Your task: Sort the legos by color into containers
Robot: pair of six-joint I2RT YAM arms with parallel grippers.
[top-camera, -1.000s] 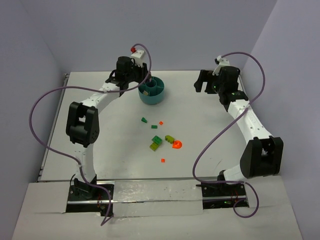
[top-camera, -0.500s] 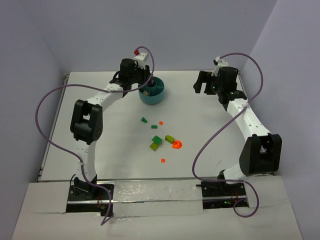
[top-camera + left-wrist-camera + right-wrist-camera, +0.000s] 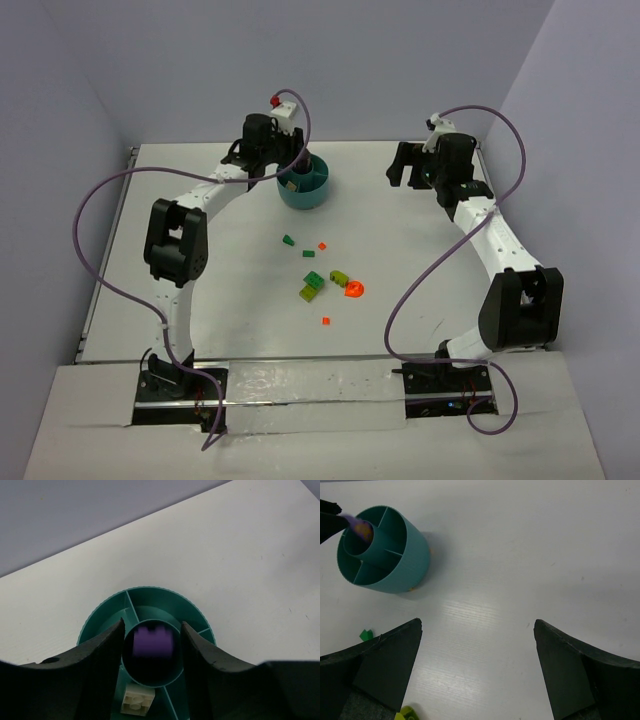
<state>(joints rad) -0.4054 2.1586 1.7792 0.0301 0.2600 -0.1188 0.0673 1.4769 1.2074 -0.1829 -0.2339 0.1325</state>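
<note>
Loose legos (image 3: 322, 283) lie mid-worktop (image 3: 400, 210). Beyond, the right end effector (image 3: 477, 625) hangs wide open, empty. Farthest, the left end effector (image 3: 152, 625) stands over the teal bowl (image 3: 308, 200), jaws parted clear of a blurred purple lego (image 3: 154, 642) at the central hub (image 3: 155, 674).

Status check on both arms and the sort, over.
Left gripper open over teal bowl, purple brick free between jaws above hub. Right gripper open, empty. Loose legos mid-table, nothing blocking.

A white desk (image 3: 240, 290) with a faint wood grain sits boxed in by pale lilac walls (image 3: 350, 60) — a shiny strip (image 3: 310, 385) runs along its near edge.
</note>
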